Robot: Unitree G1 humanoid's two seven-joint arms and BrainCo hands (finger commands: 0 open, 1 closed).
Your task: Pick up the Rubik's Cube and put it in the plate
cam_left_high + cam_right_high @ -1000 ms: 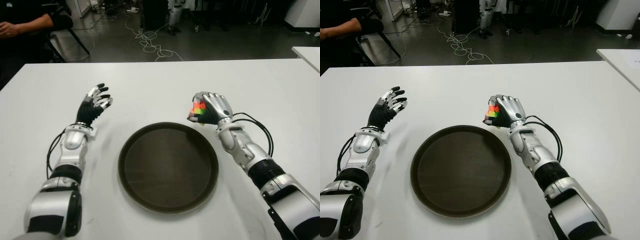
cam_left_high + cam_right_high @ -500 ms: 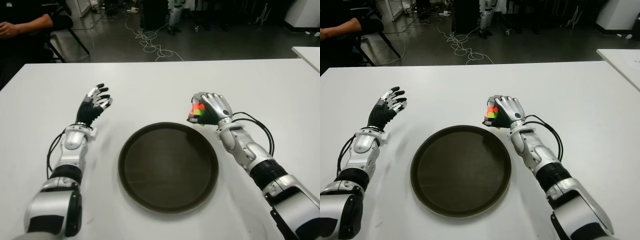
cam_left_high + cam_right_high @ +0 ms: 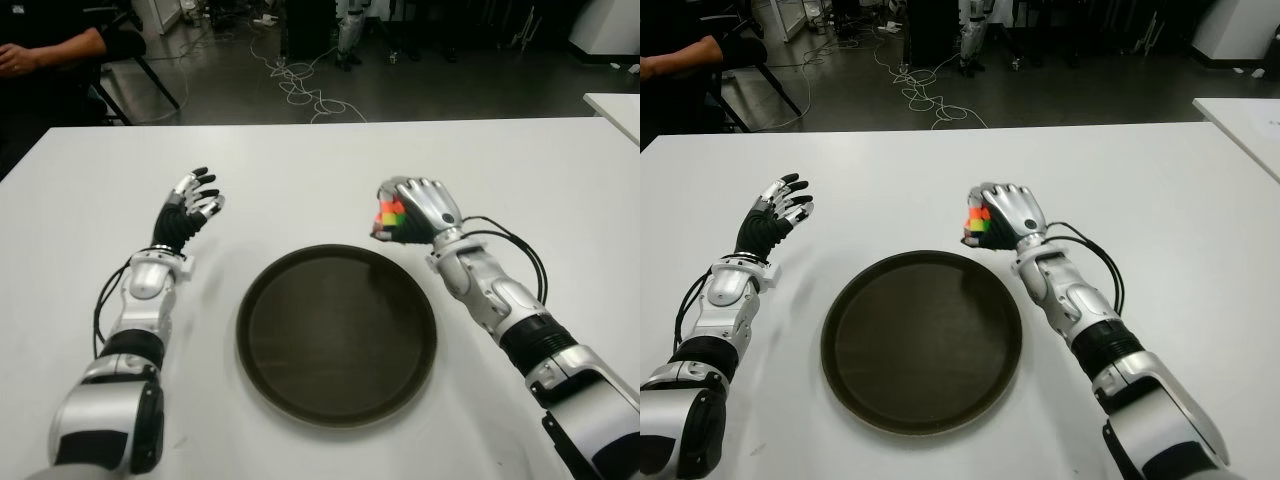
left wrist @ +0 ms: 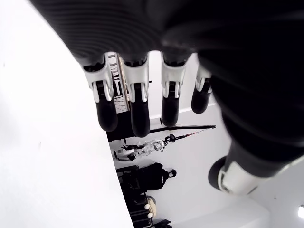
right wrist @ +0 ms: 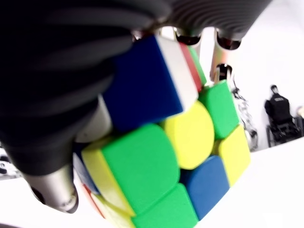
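My right hand [image 3: 414,211] is curled around the Rubik's Cube [image 3: 389,217], which shows red, orange and green faces toward the left. The right wrist view shows the cube [image 5: 175,156] close up, gripped between the fingers [image 5: 223,57] and thumb. Hand and cube hang just beyond the far right rim of the round dark plate [image 3: 336,332], a little above the table. My left hand [image 3: 190,208] is left of the plate with its fingers [image 4: 135,107] spread and holding nothing.
The white table [image 3: 300,180] stretches around the plate. A seated person's arm [image 3: 50,45] shows at the far left beyond the table. Cables [image 3: 300,85] lie on the dark floor behind. Another white table's corner [image 3: 615,105] is at the right.
My right hand has lifted the cube slightly and moved it a little farther from me. The left hand has not moved.
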